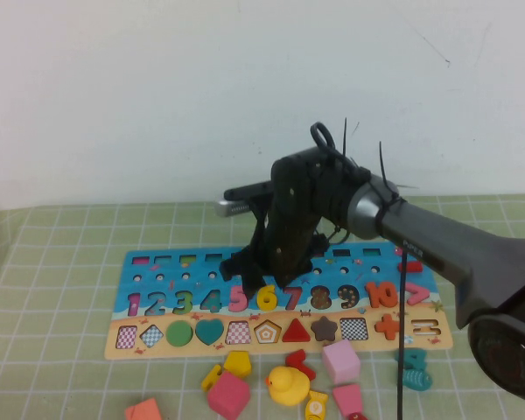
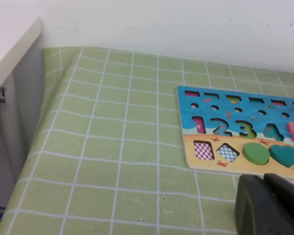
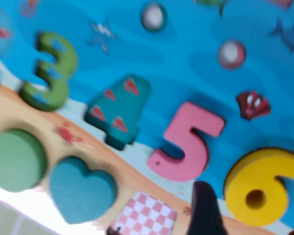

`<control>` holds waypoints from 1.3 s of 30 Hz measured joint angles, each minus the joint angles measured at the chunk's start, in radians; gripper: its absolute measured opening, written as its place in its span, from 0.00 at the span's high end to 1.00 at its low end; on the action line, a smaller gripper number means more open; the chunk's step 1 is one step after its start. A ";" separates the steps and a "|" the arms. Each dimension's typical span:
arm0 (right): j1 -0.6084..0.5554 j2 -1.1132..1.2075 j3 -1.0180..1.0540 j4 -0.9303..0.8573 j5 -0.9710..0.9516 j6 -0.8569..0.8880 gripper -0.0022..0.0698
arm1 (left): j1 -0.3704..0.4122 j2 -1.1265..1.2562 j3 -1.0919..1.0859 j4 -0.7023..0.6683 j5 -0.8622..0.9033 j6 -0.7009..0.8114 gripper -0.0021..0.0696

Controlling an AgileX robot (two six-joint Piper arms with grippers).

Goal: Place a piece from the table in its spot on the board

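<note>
Numeral 6 [image 1: 267,298] sits in board [image 1: 157,262] under right tool [image 1: 255,284]; left tool [image 2: 269,205] aside.

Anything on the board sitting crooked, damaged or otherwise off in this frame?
Nothing stands out. The yellow 6 lies in the numeral row of the board between the pink 5 and the 7. The right gripper hovers just above it; the left gripper is parked off the board's end.

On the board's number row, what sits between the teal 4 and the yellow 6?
A pink 5 sits between the teal 4 and the yellow 6, all seated in the board. The right wrist view shows it best.
</note>
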 joint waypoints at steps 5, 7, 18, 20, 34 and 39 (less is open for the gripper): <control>0.000 0.000 -0.093 -0.004 0.059 -0.028 0.38 | 0.000 0.000 0.000 0.000 0.000 0.000 0.97; 0.000 0.000 -0.123 -0.004 0.090 -0.050 0.41 | 0.000 0.000 0.000 0.000 0.000 0.000 0.97; 0.000 -0.047 -0.271 0.028 0.227 -0.268 0.90 | 0.000 0.000 0.000 0.000 0.000 0.000 0.97; 0.000 -0.094 -0.272 0.054 0.231 -0.299 0.94 | 0.000 0.000 0.000 0.000 0.000 0.000 0.97; 0.000 -0.525 -0.190 0.108 0.231 -0.412 0.97 | 0.000 0.000 0.000 0.000 0.000 0.000 0.97; 0.000 -0.722 0.031 0.142 0.231 -0.467 0.97 | 0.000 0.000 0.000 0.000 0.000 0.000 0.97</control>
